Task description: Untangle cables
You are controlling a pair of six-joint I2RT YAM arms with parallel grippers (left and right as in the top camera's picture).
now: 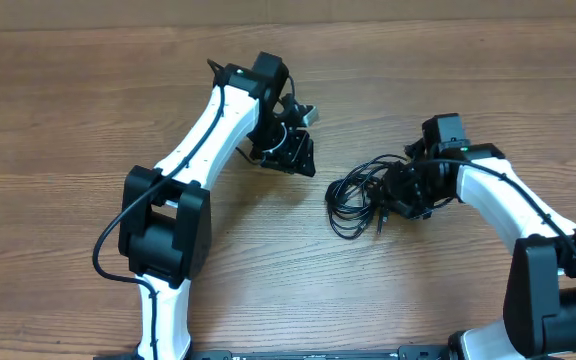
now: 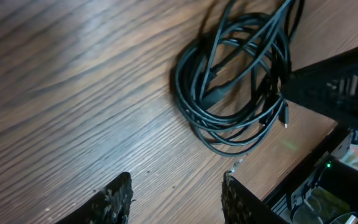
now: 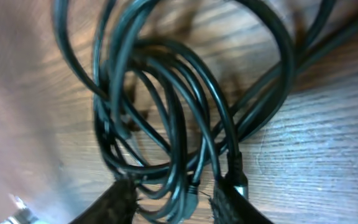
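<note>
Thin black cable tangle [image 1: 356, 195] lay under right end effector [image 3: 173, 202] — straddled it, grip unclear; left end effector [image 2: 176, 196] spread, empty, farther off.

The cables [image 3: 180, 134] are blurred up close and run off the top edge. Whether the right hand [image 3: 176, 194] actually pinches the strands cannot be told.

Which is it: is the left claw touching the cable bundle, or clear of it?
Apart. In the left wrist view, a stretch of table separates the left gripper from the cables.
</note>
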